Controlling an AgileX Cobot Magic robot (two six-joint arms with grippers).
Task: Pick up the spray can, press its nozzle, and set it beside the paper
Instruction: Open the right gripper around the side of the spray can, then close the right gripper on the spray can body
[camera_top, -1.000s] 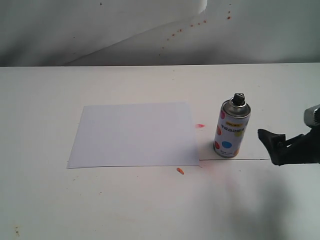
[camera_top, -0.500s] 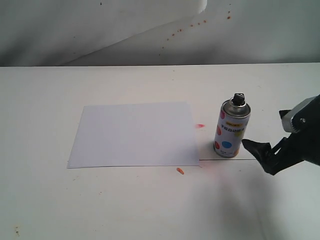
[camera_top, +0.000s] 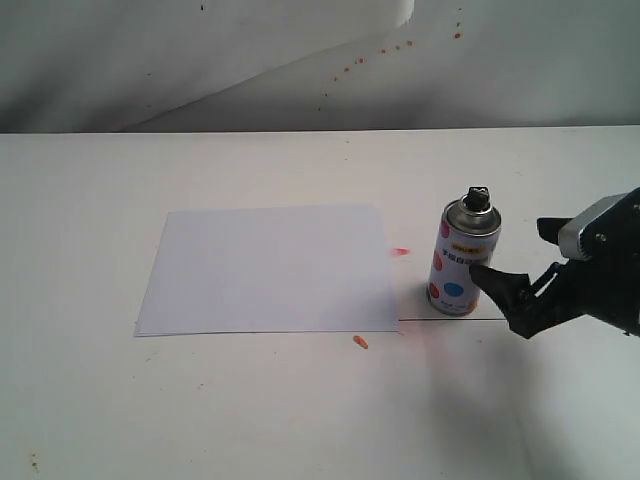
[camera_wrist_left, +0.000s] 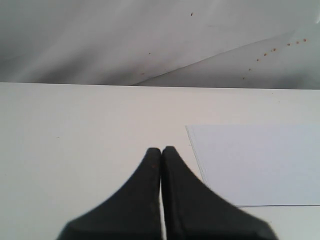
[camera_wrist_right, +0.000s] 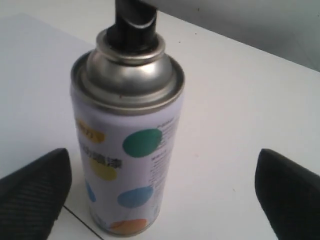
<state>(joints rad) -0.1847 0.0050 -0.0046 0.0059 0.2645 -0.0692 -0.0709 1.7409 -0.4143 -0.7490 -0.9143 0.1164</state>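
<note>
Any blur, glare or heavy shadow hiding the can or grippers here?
Exterior view: even soft light, only a faint shadow on the table under the right gripper; spray can clear. Right wrist view: can sharp, mild sheen on its metal dome, fingers blurred at the edges. Left wrist view: left gripper dark and soft, paper legible.

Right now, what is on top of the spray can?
A black nozzle sits on the spray can's metal dome, uncapped, with nothing covering it. Its outlet direction cannot be told: small in the exterior view, cropped in the right wrist view.
</note>
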